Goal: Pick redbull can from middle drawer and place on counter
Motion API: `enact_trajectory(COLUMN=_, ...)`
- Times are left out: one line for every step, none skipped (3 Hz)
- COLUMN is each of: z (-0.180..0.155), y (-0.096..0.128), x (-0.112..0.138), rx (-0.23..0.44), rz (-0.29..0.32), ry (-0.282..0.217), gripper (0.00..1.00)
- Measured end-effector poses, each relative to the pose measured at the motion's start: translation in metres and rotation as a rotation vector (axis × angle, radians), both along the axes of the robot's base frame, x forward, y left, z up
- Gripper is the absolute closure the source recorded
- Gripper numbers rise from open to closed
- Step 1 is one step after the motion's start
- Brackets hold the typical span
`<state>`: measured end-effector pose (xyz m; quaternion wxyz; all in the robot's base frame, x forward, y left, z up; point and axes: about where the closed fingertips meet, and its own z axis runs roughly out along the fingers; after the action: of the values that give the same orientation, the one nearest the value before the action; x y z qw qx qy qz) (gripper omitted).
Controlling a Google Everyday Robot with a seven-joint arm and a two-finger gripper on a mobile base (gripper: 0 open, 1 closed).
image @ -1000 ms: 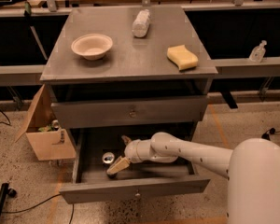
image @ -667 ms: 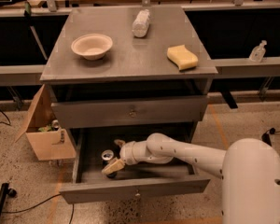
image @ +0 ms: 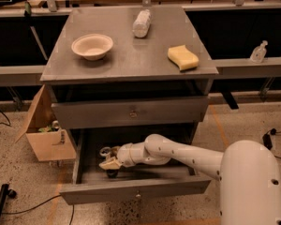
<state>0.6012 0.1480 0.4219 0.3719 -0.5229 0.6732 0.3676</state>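
Note:
The middle drawer [image: 136, 190] is pulled out at the bottom of the grey cabinet. The redbull can [image: 105, 151] stands upright at its left side; only its silver top and a bit of dark body show. My white arm reaches in from the right, and my gripper [image: 110, 163] is inside the drawer right at the can, just in front of it and partly covering its body. The counter [image: 131, 60] is the cabinet's flat grey top above.
On the counter are a white bowl [image: 92, 46], a whitish plastic bottle [image: 141, 23] lying down and a yellow sponge [image: 182, 57]. The drawer above [image: 131, 112] is closed. An open cardboard box [image: 47, 137] stands left of the cabinet. Cables lie on the floor.
My gripper has moved left inside the drawer, from a short way right of the can to right against it. The can has shifted slightly back and left.

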Motion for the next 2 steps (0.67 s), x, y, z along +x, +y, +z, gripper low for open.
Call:
enact_trajectory(z=0.032, y=-0.015, x=-0.002, rx=0.021, rz=-0.052, ry=-0.03, gripper=0.85)
enact_trajectory(z=0.091, y=-0.053, x=-0.013, rx=0.033, rz=-0.17, ry=-0.078, gripper=1.0)
